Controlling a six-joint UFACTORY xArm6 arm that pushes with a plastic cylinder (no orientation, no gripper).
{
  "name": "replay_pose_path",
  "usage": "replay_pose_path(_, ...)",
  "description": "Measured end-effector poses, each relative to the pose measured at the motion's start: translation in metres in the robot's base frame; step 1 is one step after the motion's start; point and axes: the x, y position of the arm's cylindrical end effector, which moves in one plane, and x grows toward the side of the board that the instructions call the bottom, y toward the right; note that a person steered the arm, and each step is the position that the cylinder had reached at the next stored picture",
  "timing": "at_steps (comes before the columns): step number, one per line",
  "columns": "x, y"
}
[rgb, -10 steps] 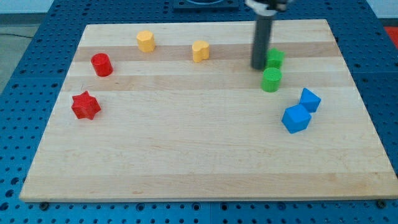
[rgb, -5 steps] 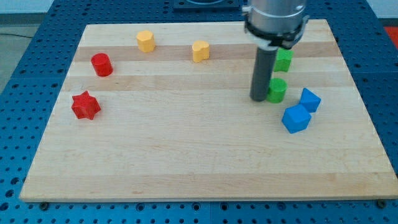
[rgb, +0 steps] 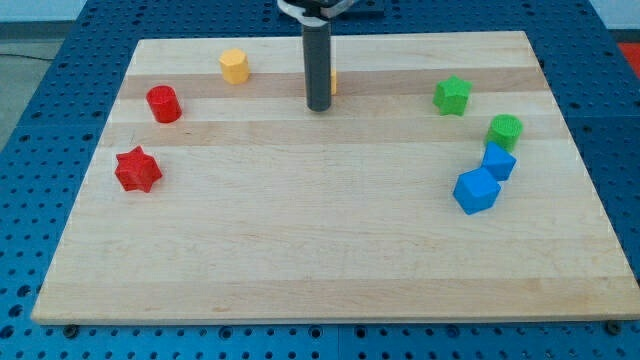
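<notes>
my tip (rgb: 319, 106) rests on the wooden board (rgb: 300, 240), near the view's top and a little left of centre. there are no fingers to open or close, only the plain dark rod. it stands in front of a yellow block (rgb: 332, 82), of which only a sliver shows at the rod's right side; whether the tip touches it i cannot tell, nor its shape.

taking the tip as landmark: a yellow hexagon (rgb: 234, 66) lies to its left and slightly up. further left sits a red cylinder (rgb: 163, 104), and below that a red star (rgb: 137, 169). well to the tip's right is a green star (rgb: 452, 96). further right and lower is a green cylinder (rgb: 505, 130), just above a small blue triangle (rgb: 498, 161), seemingly touching it. a larger blue cube (rgb: 476, 190) sits against that one, lower and to the left.

the blocks look like small, stiff, light plastic pieces with smooth faces. on the smooth board they should slide easily under a side push. a push off centre would likely turn them, the stars and cube especially.

no brands, labels or writing can be read anywhere.
</notes>
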Motion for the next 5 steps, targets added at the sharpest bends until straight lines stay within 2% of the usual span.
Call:
replay_pose_path(1,-0.062,0.000)
replay_pose_path(2,-0.047,-0.041)
replay_pose_path(3,-0.077,-0.114)
replay_pose_path(4,-0.067,-0.083)
replay_pose_path(5,-0.004,0.003)
